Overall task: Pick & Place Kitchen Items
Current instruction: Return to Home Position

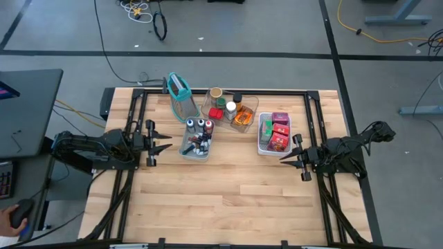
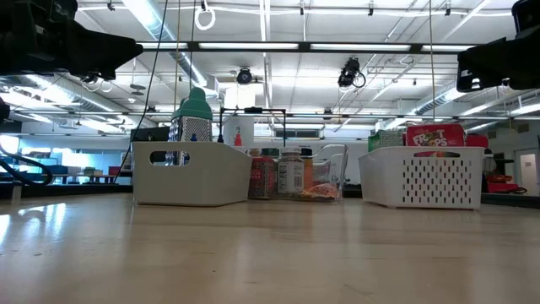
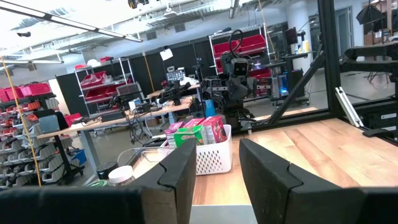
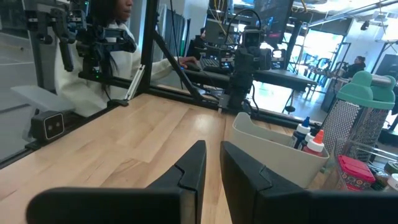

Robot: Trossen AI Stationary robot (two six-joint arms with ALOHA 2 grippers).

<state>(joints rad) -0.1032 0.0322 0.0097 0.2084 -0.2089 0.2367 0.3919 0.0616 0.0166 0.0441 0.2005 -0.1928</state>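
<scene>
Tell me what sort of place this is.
Probably a robotics lab: racks of red bins, another robot rig beyond the table, and cables across the concrete floor.

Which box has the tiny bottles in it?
The grey bin, the one nearest the left gripper. The clear tray holds jars, and the white basket holds red and pink packets.
</scene>
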